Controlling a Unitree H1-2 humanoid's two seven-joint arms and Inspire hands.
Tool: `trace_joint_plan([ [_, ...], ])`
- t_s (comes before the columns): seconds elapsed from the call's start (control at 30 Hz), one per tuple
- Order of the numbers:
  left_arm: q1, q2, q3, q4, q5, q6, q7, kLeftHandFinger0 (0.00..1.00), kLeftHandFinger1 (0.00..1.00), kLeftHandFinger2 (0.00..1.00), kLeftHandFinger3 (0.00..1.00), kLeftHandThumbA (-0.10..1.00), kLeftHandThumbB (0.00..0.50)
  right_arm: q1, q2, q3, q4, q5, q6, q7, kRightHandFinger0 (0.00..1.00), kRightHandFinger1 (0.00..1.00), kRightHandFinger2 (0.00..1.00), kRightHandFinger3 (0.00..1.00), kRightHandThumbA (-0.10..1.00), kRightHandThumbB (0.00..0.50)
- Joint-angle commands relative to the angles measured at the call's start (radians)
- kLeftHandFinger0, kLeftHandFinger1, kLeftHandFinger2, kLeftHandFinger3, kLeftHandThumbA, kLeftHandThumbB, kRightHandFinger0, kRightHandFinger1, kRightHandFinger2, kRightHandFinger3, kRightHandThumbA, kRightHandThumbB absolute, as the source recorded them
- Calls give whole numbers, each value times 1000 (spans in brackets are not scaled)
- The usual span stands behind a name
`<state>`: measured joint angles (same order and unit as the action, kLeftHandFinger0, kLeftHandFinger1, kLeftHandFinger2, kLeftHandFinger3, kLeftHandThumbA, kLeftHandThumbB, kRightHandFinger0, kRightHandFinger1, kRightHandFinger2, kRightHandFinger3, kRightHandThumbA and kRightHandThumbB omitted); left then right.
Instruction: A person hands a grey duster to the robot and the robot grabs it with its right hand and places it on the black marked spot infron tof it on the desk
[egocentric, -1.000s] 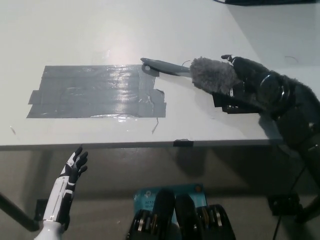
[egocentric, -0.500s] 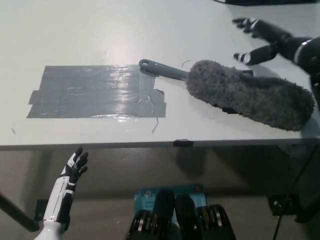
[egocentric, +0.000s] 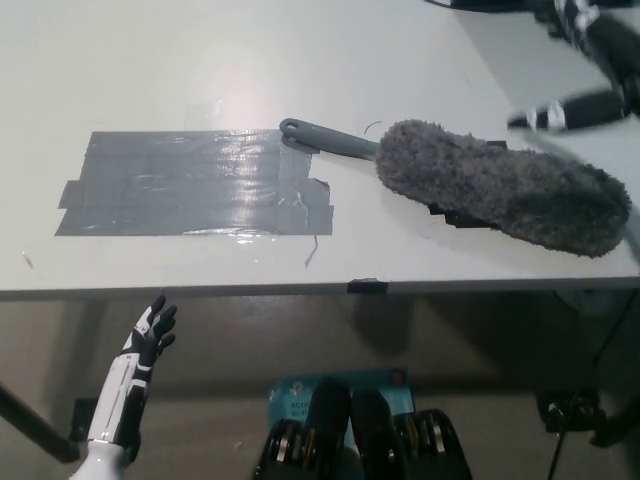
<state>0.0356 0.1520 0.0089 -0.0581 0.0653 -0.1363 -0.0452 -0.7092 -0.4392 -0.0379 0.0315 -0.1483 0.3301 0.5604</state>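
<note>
Grey duster (egocentric: 500, 185) lies flat over the black mark (egocentric: 455, 216); right hand (egocentric: 590, 70), empty and blurred, should lift clear; left hand (egocentric: 150, 335) idles, fingers spread.

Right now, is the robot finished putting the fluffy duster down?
Nearly. The grey duster already lies on the desk, released. The black right hand is up at the far right, holding nothing. Only the handle tip touches the taped patch, so it sits mostly beside it. The white left hand rests below the desk edge.
</note>
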Motion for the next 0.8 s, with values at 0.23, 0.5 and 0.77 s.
trace_joint_plan([
  [0.23, 95, -3, -10, 24, 10, -79, 0, 1000, 1000, 1000, 1000, 980, 155, 785, 269, -150, -656, 340, -204, -139, 1000, 1000, 1000, 1000, 958, 300],
  [0.5, 148, -12, -11, 29, 22, -113, 10, 1000, 1000, 1000, 1000, 977, 132, 844, 351, -78, -238, 45, -426, -260, 1000, 1000, 1000, 1000, 847, 350],
  [0.77, 123, -1, -14, 20, 31, -102, 4, 1000, 1000, 1000, 1000, 1000, 158, 838, 415, -110, -159, -48, -587, -436, 1000, 1000, 1000, 684, -30, 288],
])
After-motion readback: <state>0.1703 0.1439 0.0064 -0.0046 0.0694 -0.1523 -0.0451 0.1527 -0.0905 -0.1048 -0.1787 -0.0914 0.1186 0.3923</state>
